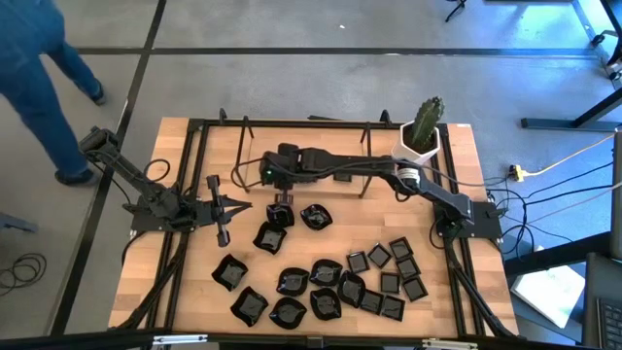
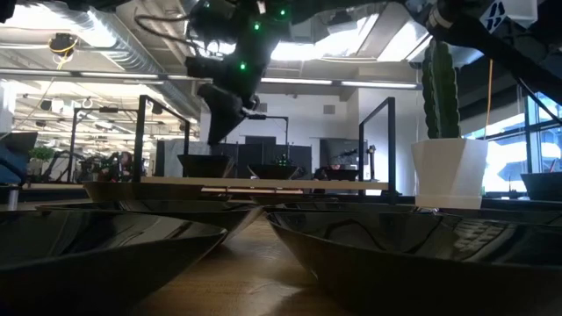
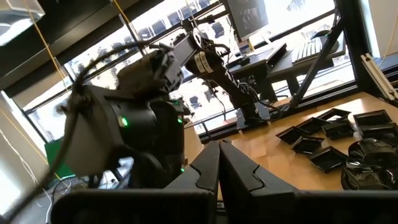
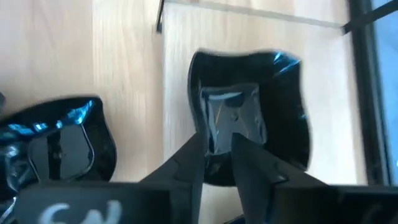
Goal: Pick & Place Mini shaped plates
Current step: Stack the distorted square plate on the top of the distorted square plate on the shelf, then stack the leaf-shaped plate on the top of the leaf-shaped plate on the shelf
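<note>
While the left gripper waits pinched shut at left centre of the high view, holding nothing, the right gripper hangs at centre, fingers slightly parted just above a glossy black wavy-rimmed mini plate, apparently mid-release or mid-grab. Other small black plates cluster lower right. Right wrist housing lettering unreadable.

Even overhead light, window glare behind the cactus pot, blue reflections on glossy plates, motion blur
</note>
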